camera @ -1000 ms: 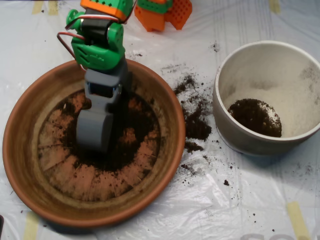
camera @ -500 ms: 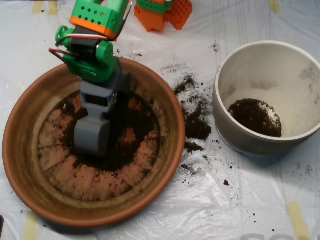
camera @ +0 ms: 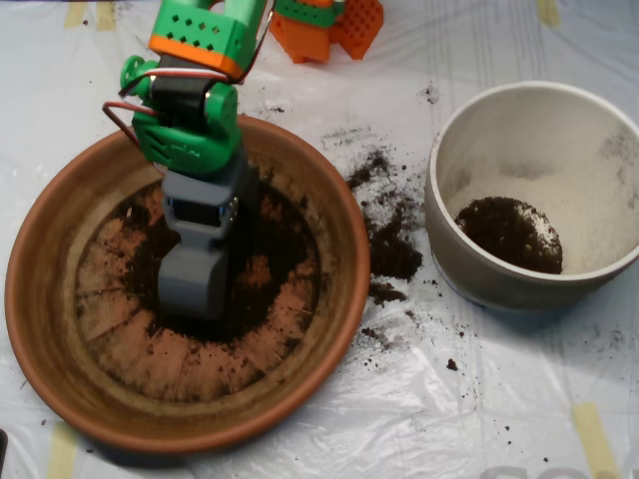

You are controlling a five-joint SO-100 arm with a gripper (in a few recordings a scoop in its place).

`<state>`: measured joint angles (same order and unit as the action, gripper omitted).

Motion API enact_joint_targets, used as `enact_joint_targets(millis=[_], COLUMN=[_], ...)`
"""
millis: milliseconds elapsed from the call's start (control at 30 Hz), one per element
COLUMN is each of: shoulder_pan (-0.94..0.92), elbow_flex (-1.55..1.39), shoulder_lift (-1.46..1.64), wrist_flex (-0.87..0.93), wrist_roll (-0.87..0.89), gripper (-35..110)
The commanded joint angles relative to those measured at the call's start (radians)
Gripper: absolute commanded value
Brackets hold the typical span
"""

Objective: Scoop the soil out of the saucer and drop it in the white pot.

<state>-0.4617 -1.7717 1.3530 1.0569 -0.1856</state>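
Soil (camera: 262, 261) under scoop (camera: 192, 282), apparently touching

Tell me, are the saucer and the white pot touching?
Apart. The overhead view shows soil-strewn plastic sheet between the saucer and the white pot.

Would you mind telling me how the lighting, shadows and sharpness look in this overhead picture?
Overhead view: lighting is soft and even; the clear plastic sheet over the table shows pale glare on its wrinkles. The round off-white ceramic pot casts a faint shadow at its lower edge. The grey clamshell tool darkens the crumbly dark soil beside it in the terracotta clay saucer. The focus is slightly soft and grainy throughout.
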Motion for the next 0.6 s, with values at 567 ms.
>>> enact_joint_targets(millis=[567], shoulder_pan=[0.003], elbow_flex=[-0.057], shoulder_lift=[0.21], wrist_flex=[-0.158], wrist_roll=[0.012], gripper=[0])
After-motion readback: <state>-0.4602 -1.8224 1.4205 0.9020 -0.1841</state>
